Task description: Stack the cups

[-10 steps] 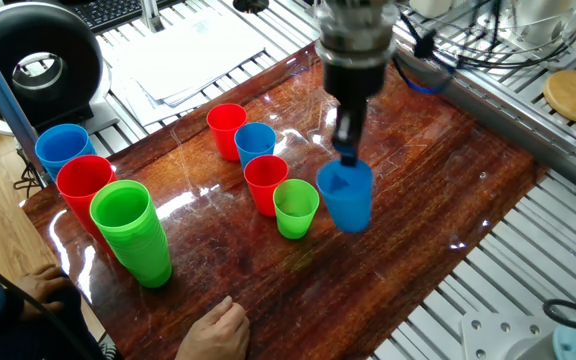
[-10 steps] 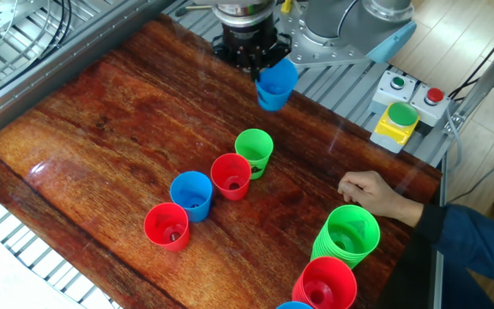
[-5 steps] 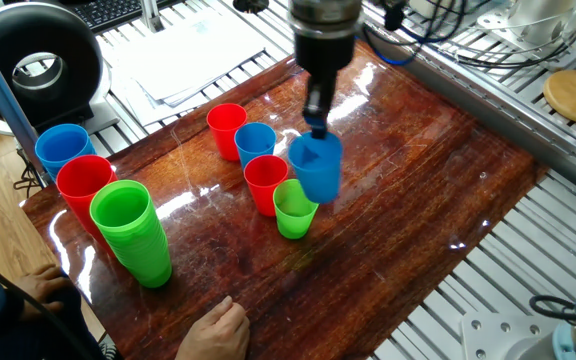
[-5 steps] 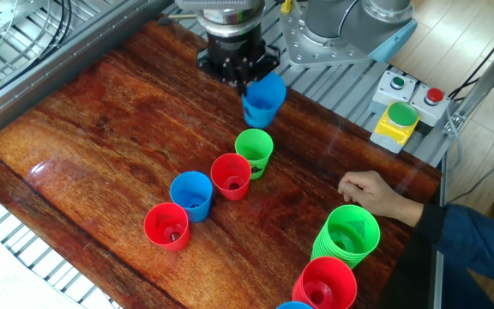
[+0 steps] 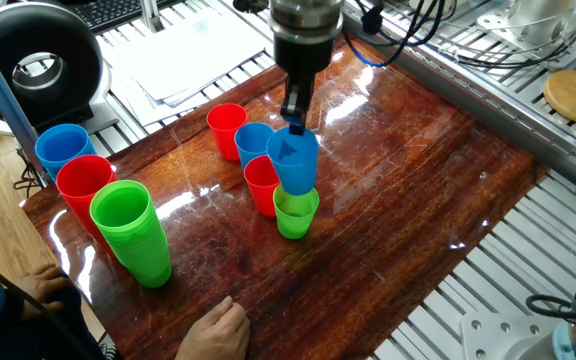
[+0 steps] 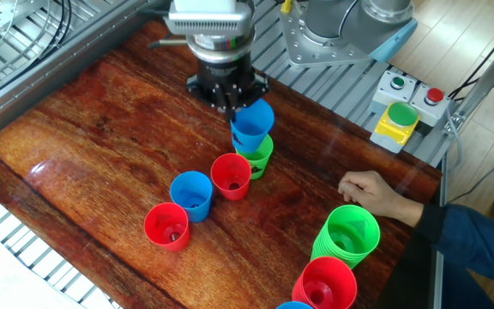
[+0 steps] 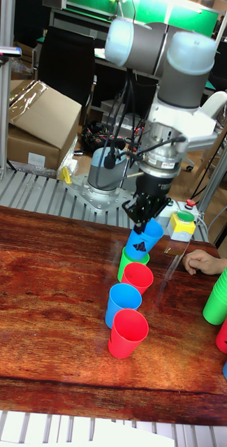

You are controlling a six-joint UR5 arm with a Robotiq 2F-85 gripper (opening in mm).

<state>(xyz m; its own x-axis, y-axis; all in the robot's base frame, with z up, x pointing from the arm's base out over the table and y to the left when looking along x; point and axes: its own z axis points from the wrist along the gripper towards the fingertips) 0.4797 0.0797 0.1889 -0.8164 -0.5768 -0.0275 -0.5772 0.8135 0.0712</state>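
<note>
My gripper (image 5: 293,125) is shut on the rim of a blue cup (image 5: 294,162), one finger inside it. The held cup hangs slightly tilted right over the light green cup (image 5: 295,214), its base at that cup's mouth; whether they touch I cannot tell. A red cup (image 5: 261,182), a blue cup (image 5: 252,140) and another red cup (image 5: 226,126) stand upright in a row beside the green one. The other fixed view shows the held blue cup (image 6: 252,125) over the green cup (image 6: 262,160), then the red (image 6: 231,176), blue (image 6: 191,195) and red (image 6: 167,226) cups.
A tall green pile of nested cups (image 5: 133,232), a red pile (image 5: 82,186) and a blue pile (image 5: 61,146) stand at the table's left end. A person's hand (image 5: 214,328) rests at the near edge. A button box (image 6: 399,118) sits off the table.
My gripper has carried the blue cup leftward, from beside the green cup to directly over it. The other cups and piles stayed put.
</note>
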